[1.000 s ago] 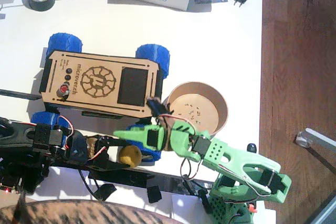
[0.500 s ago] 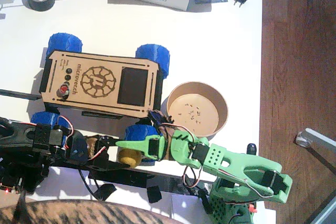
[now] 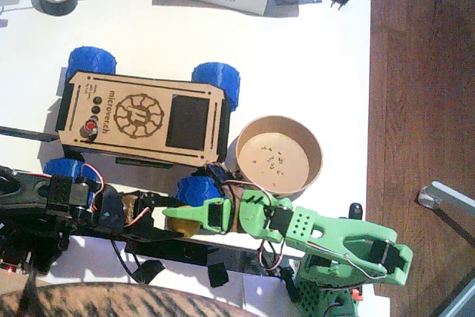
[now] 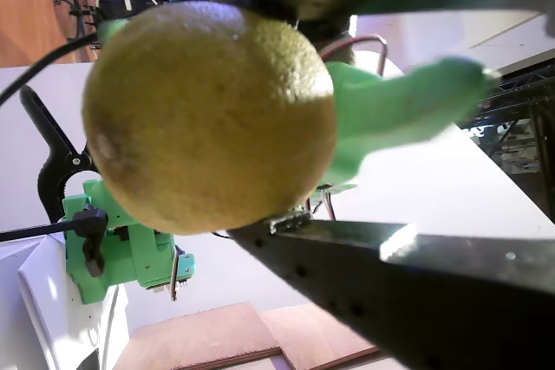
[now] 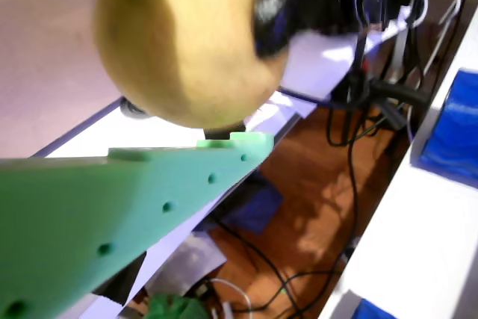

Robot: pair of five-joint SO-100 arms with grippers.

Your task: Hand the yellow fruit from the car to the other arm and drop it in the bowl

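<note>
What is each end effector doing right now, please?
Left end effector: shut on the yellow fruit.
Right end effector: at the same fruit; whether it has closed on it cannot be told.

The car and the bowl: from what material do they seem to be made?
The car looks like flat light plywood with a matte finish: pale wood tone, dark burnt-looking engraved emblem and edges. Its wheels seem blue plastic, knobby, perhaps printed. The bowl looks tan and matte, with a thin rim and dark specks inside; wood, bamboo fibre or pressed paper all fit, so I cannot say which.
</note>
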